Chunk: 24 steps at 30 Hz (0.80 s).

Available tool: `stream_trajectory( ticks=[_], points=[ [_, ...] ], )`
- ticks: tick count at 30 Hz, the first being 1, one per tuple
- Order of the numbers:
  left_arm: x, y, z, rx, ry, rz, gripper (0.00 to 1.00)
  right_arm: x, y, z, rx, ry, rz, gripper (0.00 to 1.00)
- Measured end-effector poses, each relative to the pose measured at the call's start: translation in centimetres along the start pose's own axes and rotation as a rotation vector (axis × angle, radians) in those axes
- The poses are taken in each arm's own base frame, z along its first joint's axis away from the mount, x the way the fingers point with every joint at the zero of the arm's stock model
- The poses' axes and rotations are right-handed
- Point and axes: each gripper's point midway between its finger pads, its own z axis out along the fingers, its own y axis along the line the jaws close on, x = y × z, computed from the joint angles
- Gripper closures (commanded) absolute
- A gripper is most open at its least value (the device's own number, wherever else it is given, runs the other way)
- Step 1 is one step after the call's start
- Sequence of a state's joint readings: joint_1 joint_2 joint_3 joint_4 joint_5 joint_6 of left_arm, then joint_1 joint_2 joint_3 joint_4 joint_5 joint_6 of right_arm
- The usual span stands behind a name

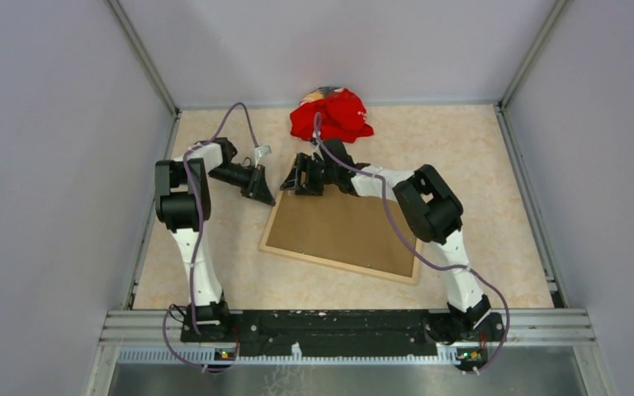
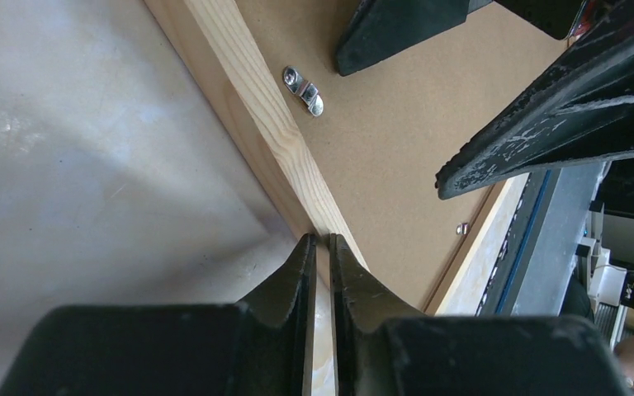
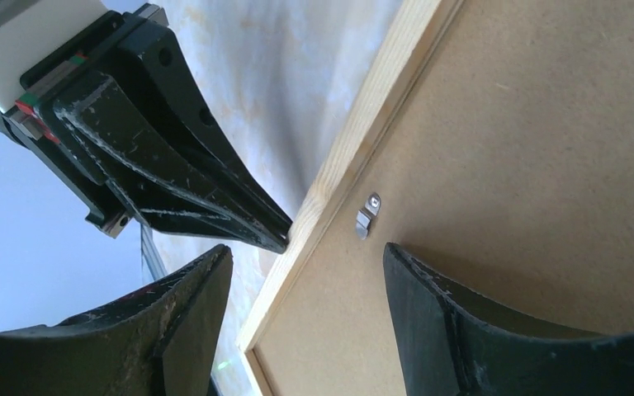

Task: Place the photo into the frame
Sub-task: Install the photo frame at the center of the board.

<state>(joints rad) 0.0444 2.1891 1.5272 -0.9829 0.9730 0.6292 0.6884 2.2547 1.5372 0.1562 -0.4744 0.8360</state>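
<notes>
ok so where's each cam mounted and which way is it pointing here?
Top external: fixed above and behind the bases, looking down; both arms show, left gripper and right gripper at the face-down frame's left end.
Left wrist: on the left arm, looking along its nearly closed fingers onto the frame's rail; right gripper intrudes upper right.
Right wrist: on the right arm, looking past its spread fingers onto the backing board; left gripper upper left.
Shared: both wrist views show that rail and apparently the same metal clip.

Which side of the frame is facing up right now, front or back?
Back up, lying flat: the brown backing board fills the frame, with a metal clip on the board beside the wood rail.
</notes>
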Motion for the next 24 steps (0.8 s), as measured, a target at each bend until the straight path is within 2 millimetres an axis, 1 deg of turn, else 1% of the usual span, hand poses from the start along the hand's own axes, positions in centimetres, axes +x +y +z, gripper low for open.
stream_trajectory(
  ticks=[12, 24],
  points=[
    [0.0, 0.0, 0.0, 0.005, -0.005, -0.003, 0.87, -0.2, 0.4, 0.8, -0.01, 0.009, 0.01, 0.35],
    [0.0, 0.0, 0.0, 0.007, -0.007, -0.004, 0.88, 0.2, 0.8, 1.6, -0.033, 0.026, 0.015, 0.37]
  ],
)
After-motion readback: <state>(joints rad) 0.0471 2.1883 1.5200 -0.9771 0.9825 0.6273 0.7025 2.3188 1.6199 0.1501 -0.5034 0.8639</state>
